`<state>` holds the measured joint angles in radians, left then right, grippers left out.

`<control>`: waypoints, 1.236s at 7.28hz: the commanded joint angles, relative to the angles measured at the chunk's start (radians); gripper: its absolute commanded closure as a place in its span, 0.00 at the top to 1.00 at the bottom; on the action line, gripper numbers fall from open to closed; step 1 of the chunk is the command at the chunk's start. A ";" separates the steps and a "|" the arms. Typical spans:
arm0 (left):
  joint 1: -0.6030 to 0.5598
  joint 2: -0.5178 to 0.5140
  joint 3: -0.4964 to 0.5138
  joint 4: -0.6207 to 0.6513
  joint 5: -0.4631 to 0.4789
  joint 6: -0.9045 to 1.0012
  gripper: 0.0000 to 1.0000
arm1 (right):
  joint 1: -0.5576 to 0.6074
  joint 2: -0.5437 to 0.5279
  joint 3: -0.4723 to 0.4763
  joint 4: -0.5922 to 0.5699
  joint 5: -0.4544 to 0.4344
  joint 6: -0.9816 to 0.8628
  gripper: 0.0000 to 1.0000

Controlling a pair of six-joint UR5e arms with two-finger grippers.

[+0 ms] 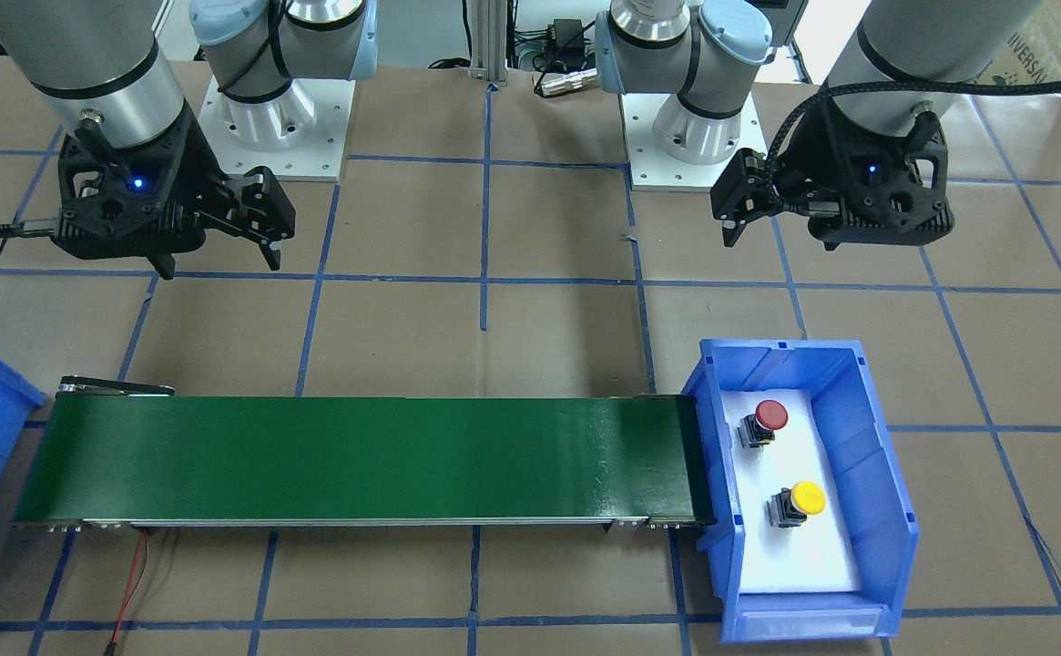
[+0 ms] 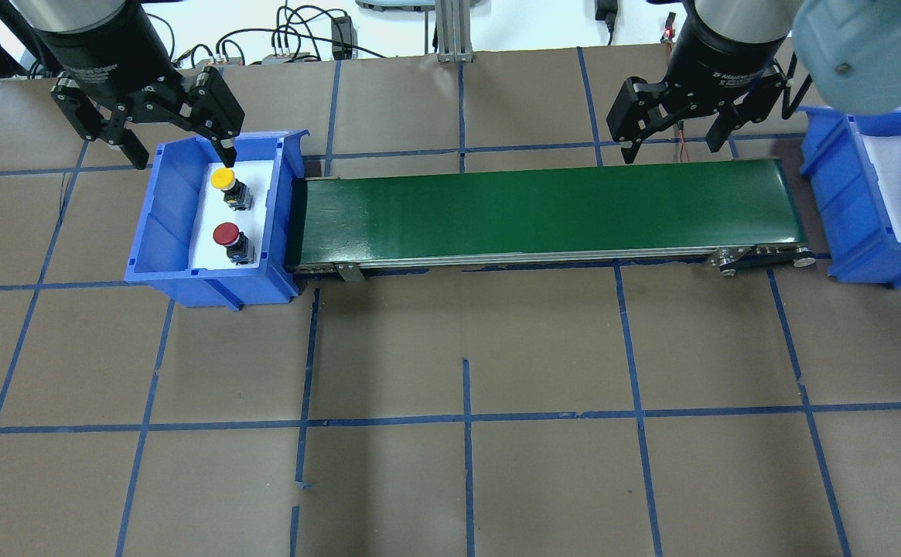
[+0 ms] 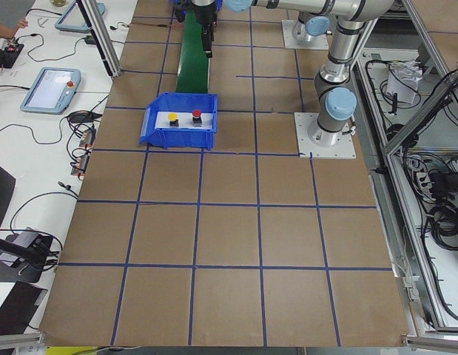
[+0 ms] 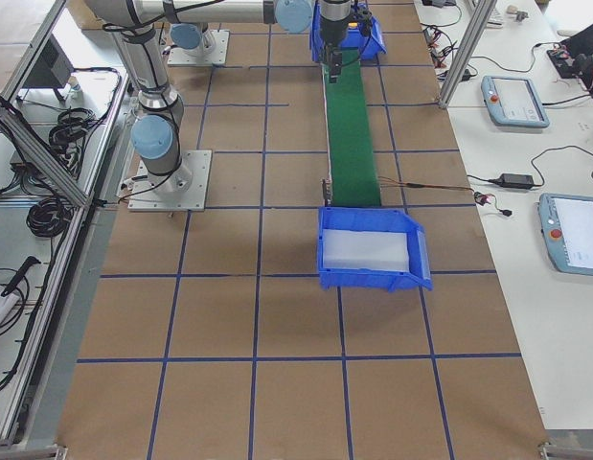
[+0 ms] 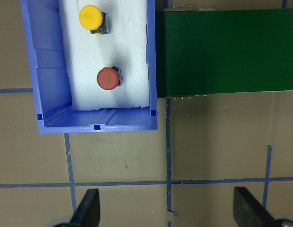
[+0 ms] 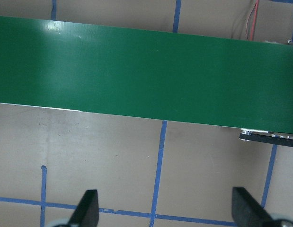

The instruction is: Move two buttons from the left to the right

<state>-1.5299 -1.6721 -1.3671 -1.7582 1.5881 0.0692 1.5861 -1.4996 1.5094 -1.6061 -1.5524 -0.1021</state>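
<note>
The red-capped button (image 1: 771,415) and the yellow-capped button (image 1: 806,497) stand on white foam in the blue bin (image 1: 885,510) at the conveyor's left end. Both show from overhead, yellow (image 2: 223,179) and red (image 2: 226,233), and in the left wrist view, yellow (image 5: 91,17) and red (image 5: 107,78). My left gripper (image 2: 183,158) is open and empty, held high by the bin's near side, apart from the buttons. My right gripper (image 2: 670,147) is open and empty, held above the near edge of the belt's right part.
A green conveyor belt (image 2: 543,209) runs between the left bin and a second blue bin (image 2: 844,201) with a white foam floor at the right end. Red and black wires (image 1: 129,583) trail from the belt's right end. The brown table carries blue tape lines.
</note>
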 commanded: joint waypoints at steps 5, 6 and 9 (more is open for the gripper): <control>0.017 -0.067 0.006 0.089 0.010 0.007 1.00 | 0.000 0.001 0.000 0.000 0.000 0.001 1.00; 0.046 -0.093 -0.006 0.095 0.030 0.058 1.00 | 0.000 -0.002 0.002 0.002 0.000 0.001 1.00; 0.149 -0.176 -0.020 0.173 0.020 0.218 1.00 | 0.000 0.002 0.000 0.000 0.000 0.001 1.00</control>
<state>-1.4096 -1.8105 -1.3826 -1.6155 1.6075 0.2534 1.5861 -1.4985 1.5097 -1.6059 -1.5524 -0.1013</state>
